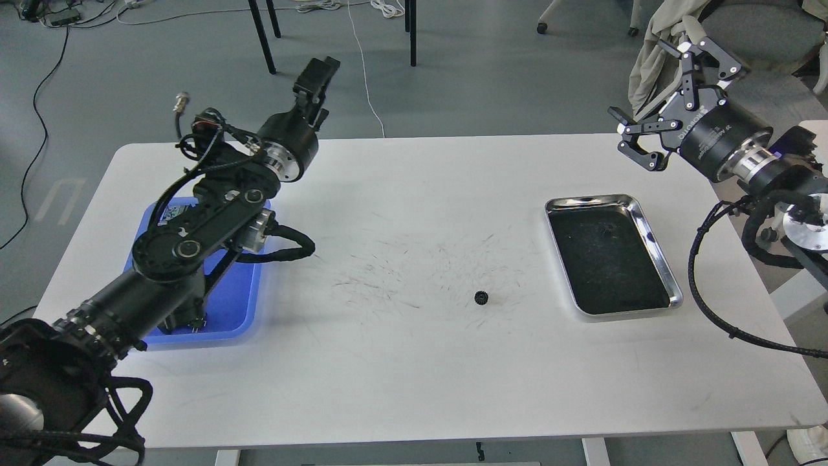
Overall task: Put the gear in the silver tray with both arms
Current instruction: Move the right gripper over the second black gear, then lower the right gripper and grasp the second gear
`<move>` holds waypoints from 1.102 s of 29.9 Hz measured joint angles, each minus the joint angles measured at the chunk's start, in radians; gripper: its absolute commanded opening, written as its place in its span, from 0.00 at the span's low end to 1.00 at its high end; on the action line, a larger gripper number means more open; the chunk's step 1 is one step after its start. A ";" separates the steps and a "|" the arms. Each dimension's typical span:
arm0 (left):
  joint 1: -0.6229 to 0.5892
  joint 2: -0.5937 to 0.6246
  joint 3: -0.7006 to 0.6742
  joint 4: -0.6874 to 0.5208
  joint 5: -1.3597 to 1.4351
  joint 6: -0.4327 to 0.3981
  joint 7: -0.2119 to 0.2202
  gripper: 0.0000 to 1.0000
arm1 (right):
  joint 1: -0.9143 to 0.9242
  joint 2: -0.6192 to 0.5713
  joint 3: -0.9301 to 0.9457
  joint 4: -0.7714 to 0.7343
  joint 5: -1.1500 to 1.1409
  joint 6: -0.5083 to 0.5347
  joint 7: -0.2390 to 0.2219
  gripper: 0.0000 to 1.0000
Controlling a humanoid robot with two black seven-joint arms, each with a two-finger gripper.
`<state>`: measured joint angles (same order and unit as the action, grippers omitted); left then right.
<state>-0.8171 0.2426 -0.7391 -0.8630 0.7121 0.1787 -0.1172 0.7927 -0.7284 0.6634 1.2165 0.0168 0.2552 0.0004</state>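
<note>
Gear (480, 298): on table, loose, at 9 o'clock of tray (647, 223). Right gripper (673, 97) nearer, spread wide, empty; gear at its 7 o'clock. Left gripper (315, 81): width unreadable.

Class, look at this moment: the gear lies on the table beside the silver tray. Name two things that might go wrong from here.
1. The gear is tiny and lies flat, so the open right tool may pinch badly and flick it away.
2. The silver tray has a raised rim; a low carry might knock the gear against it.
</note>
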 measured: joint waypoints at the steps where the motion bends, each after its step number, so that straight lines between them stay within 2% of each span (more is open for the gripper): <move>1: -0.001 0.026 -0.002 0.004 -0.074 -0.005 0.000 0.97 | 0.058 -0.007 -0.073 0.000 -0.002 0.000 -0.003 0.98; 5: -0.002 0.118 0.000 0.022 -0.303 -0.051 -0.002 0.97 | 0.287 -0.006 -0.351 0.001 -0.008 -0.001 -0.035 0.98; 9: 0.016 0.162 -0.003 0.093 -0.411 -0.223 -0.019 0.97 | 0.524 0.048 -0.631 0.009 -0.047 0.000 -0.067 0.98; 14: 0.035 0.183 0.004 0.191 -0.419 -0.479 -0.037 0.98 | 0.818 0.182 -0.965 0.088 -0.088 -0.001 -0.145 0.98; 16: 0.050 0.187 0.008 0.198 -0.416 -0.525 -0.038 0.98 | 0.910 0.232 -1.073 0.141 -0.105 -0.001 -0.167 0.98; 20: 0.069 0.193 0.009 0.197 -0.416 -0.546 -0.048 0.98 | 1.048 0.297 -1.246 0.241 -0.183 -0.001 -0.213 0.98; 23: 0.072 0.202 0.010 0.195 -0.416 -0.548 -0.061 0.98 | 1.078 0.337 -1.311 0.270 -0.277 -0.001 -0.222 0.98; 27: 0.077 0.206 0.012 0.195 -0.415 -0.548 -0.065 0.98 | 1.039 0.424 -1.375 0.231 -0.390 -0.009 -0.223 0.98; 33: 0.078 0.206 0.012 0.201 -0.410 -0.543 -0.065 0.98 | 0.939 0.540 -1.408 0.131 -0.421 -0.021 -0.223 0.97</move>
<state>-0.7394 0.4490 -0.7271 -0.6624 0.3019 -0.3640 -0.1825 1.7319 -0.1882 -0.7451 1.3474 -0.4039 0.2338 -0.2226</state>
